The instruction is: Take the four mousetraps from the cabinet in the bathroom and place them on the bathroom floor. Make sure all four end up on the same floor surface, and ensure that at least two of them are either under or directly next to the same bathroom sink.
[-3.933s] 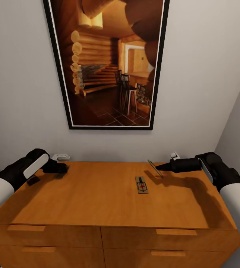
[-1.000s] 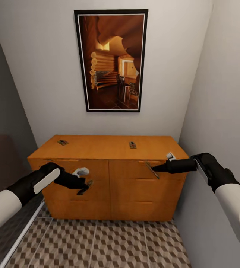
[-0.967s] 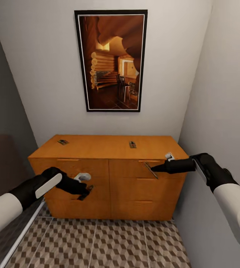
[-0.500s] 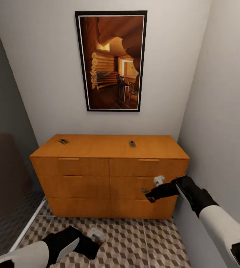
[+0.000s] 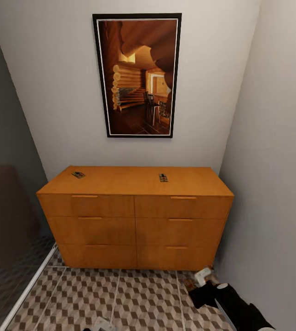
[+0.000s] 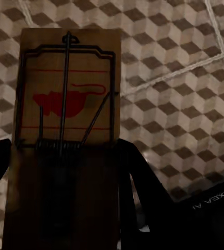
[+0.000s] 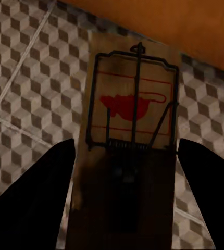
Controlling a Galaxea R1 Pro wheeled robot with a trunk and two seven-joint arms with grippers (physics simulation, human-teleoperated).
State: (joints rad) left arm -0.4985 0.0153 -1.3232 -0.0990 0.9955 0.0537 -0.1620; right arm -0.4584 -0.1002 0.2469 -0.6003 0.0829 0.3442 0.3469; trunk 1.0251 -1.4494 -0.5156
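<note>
Meanwhile, two mousetraps (image 5: 163, 177) (cabinet-top (image 5: 120, 181)).

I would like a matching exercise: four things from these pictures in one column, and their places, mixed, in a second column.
Things:
1. mousetrap in the left gripper
2. mousetrap with the metal bar
3. framed picture
4. cabinet

Places:
A. on the wall above the cabinet
B. held over the tiled floor
C. lying on the cabinet top
D. standing on the floor against the wall

Pairs: 1-B, 2-C, 3-A, 4-D
</note>
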